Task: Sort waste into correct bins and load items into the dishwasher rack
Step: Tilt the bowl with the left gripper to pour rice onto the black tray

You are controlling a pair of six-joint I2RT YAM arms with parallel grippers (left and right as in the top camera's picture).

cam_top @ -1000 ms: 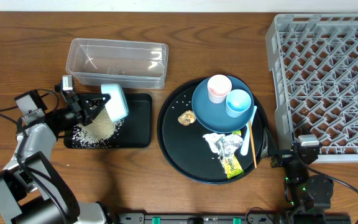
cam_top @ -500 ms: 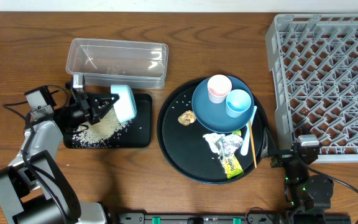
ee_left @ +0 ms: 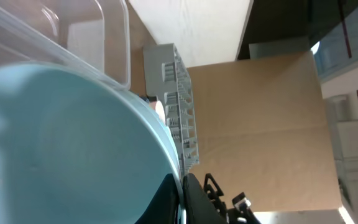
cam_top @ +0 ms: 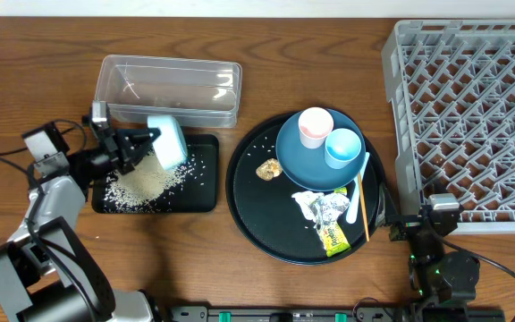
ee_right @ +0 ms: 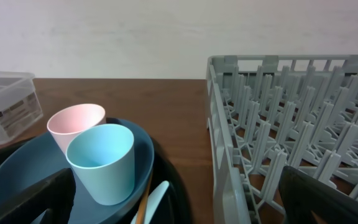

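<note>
Light blue bowl (cam_top: 167,143): tipped steeply over the shallow black tray (cam_top: 202,192), above the heaped rice (cam_top: 141,183). Your left gripper (cam_top: 144,143) is clamped on its rim from the left. The dishwasher rack (cam_top: 472,107) lies far right, past the round tray (cam_top: 240,192) of dishes. Your right gripper (cam_top: 427,222), jaws wide and empty, is nearer it. The clear tub (cam_top: 168,89) sits just behind the bowl.

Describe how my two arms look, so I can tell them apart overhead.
The left arm has light grey links, black joints, black fingers, a small grey wrist box and a thin cable looping beside it. The right arm is mostly black, capped by a grey block, with small green lights and a black cable; its fingers are black.
</note>
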